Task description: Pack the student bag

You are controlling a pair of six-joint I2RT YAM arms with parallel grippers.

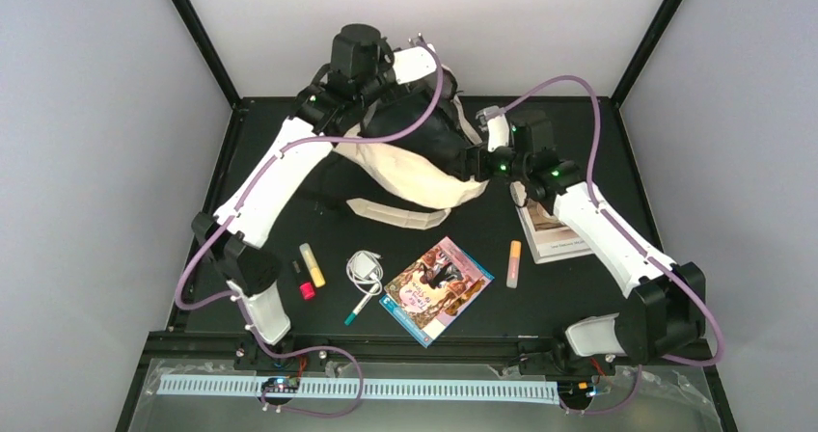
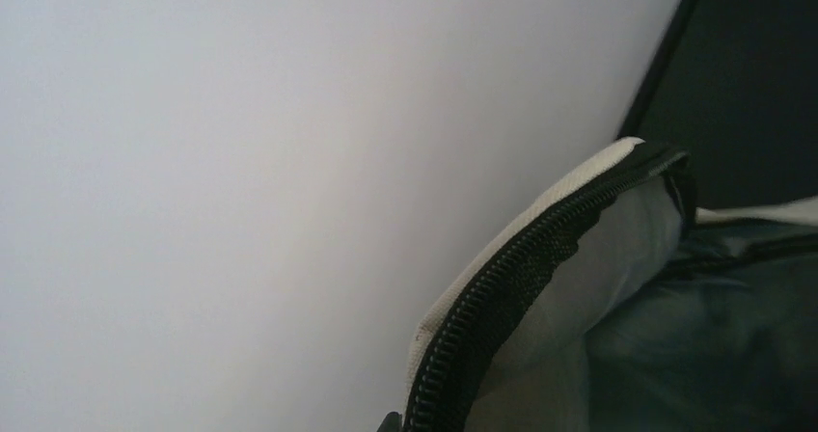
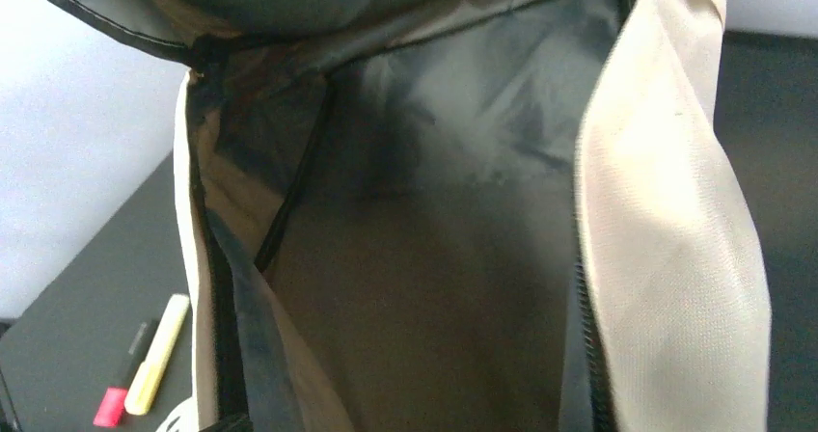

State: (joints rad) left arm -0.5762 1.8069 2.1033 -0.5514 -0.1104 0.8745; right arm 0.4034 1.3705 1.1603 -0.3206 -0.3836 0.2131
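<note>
The student bag [image 1: 405, 176] sits at the far middle of the table [image 1: 598, 162], between the two arms, with its mouth pulled up and open. The left gripper [image 1: 421, 46] is at the far, raised edge. It is clenched, and from the zip rim [image 2: 521, 278] running right up to its wrist camera I judge that it is pinching that rim to hold the mouth open. The right gripper [image 1: 479, 157] is at the right side of the opening. Its wrist camera looks straight down into the dark-lined main compartment, which shows nothing inside, and its fingers are spread. The bag therefore lies to the left of and just beyond the right gripper, which is the arm free to load it. The loose things lie nearer than the bag. The orange highlighter [image 1: 514, 263] and the booklet [image 1: 550, 234] are closest to the right arm. Next, towards the left, come the picture-covered case [image 1: 439, 289], the white charger [image 1: 365, 268] and the teal pen [image 1: 359, 307]. The yellow highlighter [image 1: 312, 264] and the red-capped marker [image 1: 303, 280] are furthest left. No brand or title can be read on any of them.
</note>
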